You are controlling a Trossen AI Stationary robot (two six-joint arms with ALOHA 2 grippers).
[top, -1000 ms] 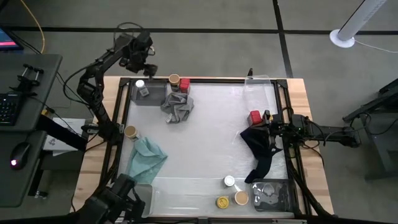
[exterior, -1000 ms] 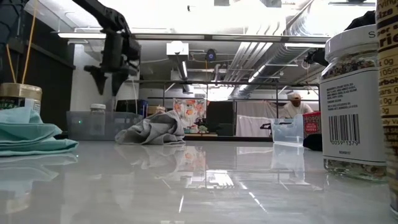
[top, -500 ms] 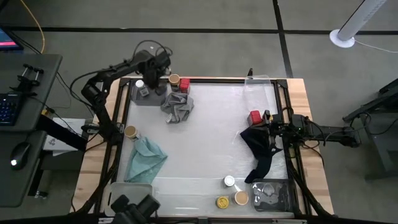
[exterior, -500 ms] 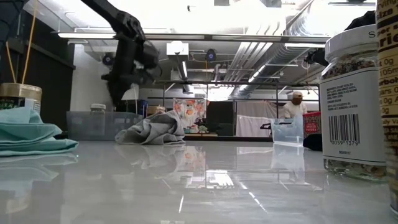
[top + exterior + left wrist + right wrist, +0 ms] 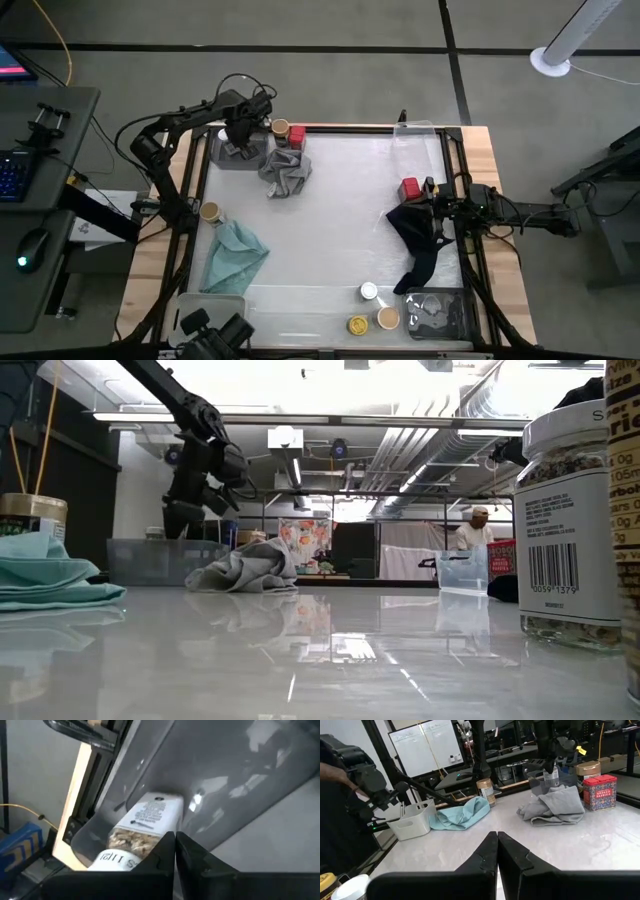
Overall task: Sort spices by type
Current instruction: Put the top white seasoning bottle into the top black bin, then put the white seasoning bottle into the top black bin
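The left gripper [image 5: 238, 140] has come down into the clear tray [image 5: 222, 160] at upper left, fingers clenched above a jar [image 5: 142, 827]; the right gripper [image 5: 432, 208] rests clenched at right.

Two red tins [image 5: 296, 136]: one just beside the grey cloth [image 5: 285, 172], one [image 5: 410, 188] well apart from it, by the navy cloth [image 5: 418, 240].

Six jars: a tan-lidded one [image 5: 281, 128] just beside the grey cloth, one [image 5: 142, 827] standing in the tray [image 5: 232, 160] next to that cloth, one tan-lidded [image 5: 210, 211] by the teal cloth [image 5: 238, 252], and three far from the grey cloth, lidded white [image 5: 369, 291], yellow [image 5: 357, 325] and tan [image 5: 387, 318].

Three cloths: grey, teal, navy.
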